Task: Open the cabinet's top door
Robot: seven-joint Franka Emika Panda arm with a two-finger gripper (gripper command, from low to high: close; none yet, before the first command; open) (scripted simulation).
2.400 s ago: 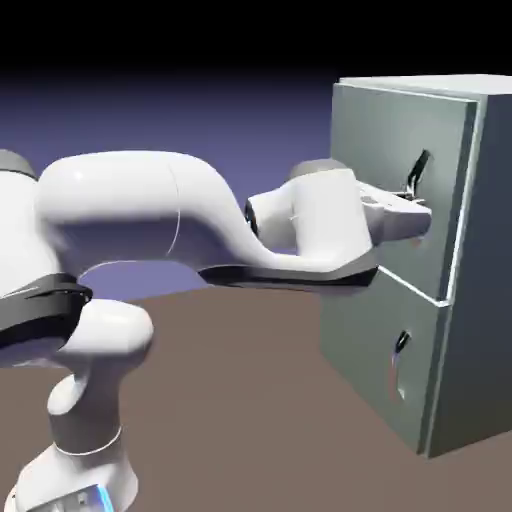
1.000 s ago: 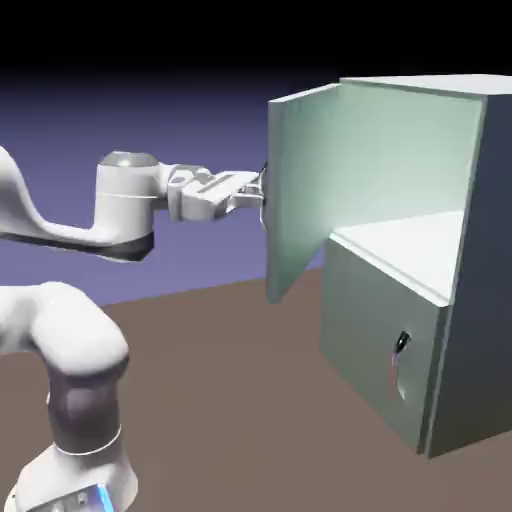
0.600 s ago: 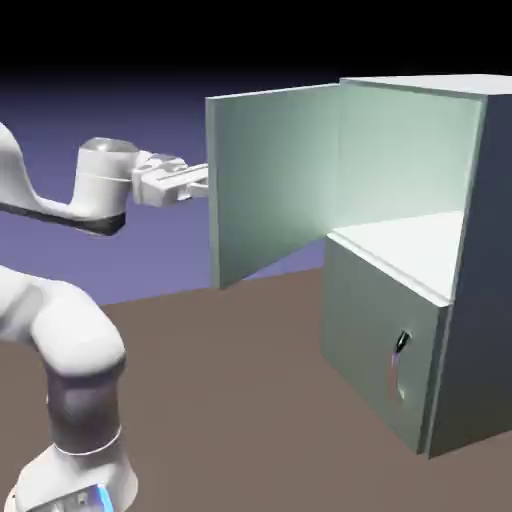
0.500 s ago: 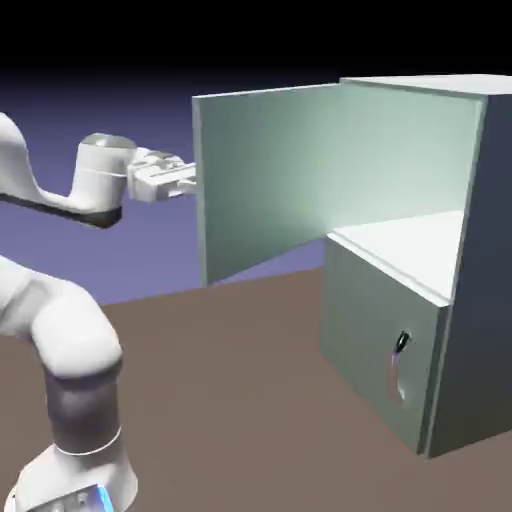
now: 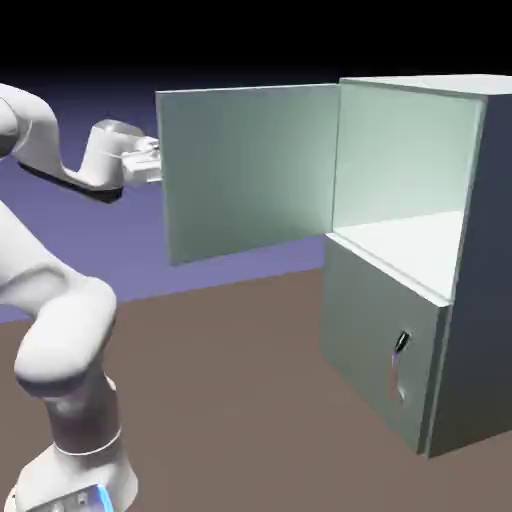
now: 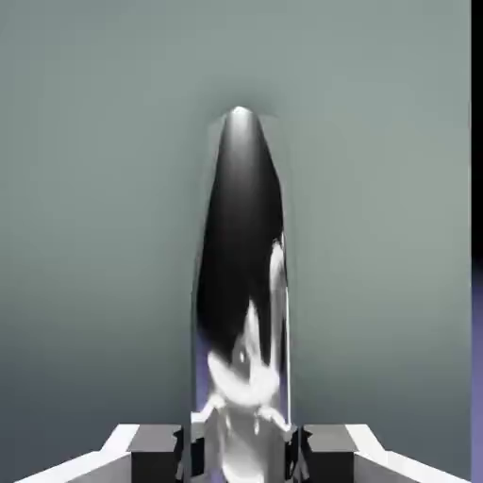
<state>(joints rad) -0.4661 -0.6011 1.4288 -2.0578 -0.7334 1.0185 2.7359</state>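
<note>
The grey-green cabinet (image 5: 470, 300) stands at the exterior view's right. Its top door (image 5: 245, 165) is swung wide open to the left, showing its pale inner face and the pale interior shelf. My gripper (image 5: 152, 160) is at the door's far free edge, only its finger tips hidden behind the panel. In the hand view the door's long dark curved handle (image 6: 241, 283) runs up the middle of the picture in front of the grey-green door panel (image 6: 94, 236). My gripper (image 6: 241, 443) is shut on this handle, with the finger tips (image 6: 156, 443) pressed at either side of it.
The lower door (image 5: 385, 345) is closed, its small dark handle (image 5: 400, 345) facing the camera. The white arm (image 5: 55, 330) arches up from the lower left. Brown tabletop (image 5: 230, 400) lies in front of the cabinet.
The top door has swung further open to the left, and my hand has moved left with its handle. The grip has stayed shut.
</note>
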